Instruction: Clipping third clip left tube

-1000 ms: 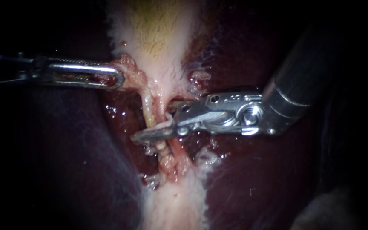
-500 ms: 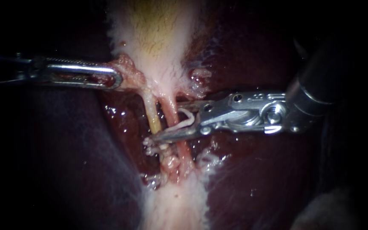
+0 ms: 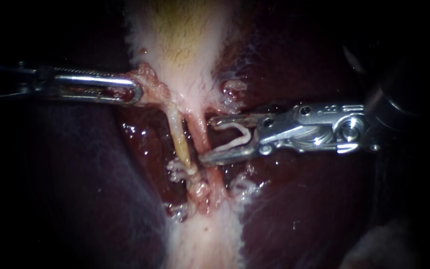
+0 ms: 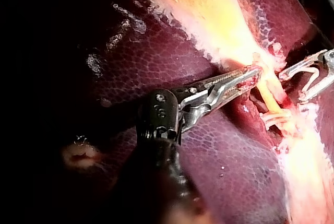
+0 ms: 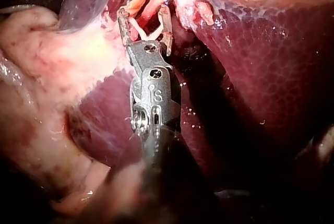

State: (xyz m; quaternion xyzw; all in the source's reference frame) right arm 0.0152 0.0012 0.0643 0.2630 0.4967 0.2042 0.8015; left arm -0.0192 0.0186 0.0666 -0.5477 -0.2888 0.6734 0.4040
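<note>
At frame centre, the right instrument (image 3: pixel 206 140) holds an unclosed clip (image 3: pixel 242 133) in its wide pincer, short of the left tube (image 3: pixel 179 139); the left instrument (image 3: pixel 138 92) has its pincer clamped on tissue (image 3: pixel 153 82).

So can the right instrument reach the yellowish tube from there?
Probably not straight on: the reddish tube lies between the yellowish tube and the right instrument, whose jaws hold a clip; nothing else blocks it.

right instrument's (image 5: pixel 144 15) jaws hold a white clip (image 5: pixel 140 32).

Liver (image 3: pixel 299 209) maroon; left tube (image 3: pixel 180 144) yellow; clip (image 3: pixel 240 137) white
</note>
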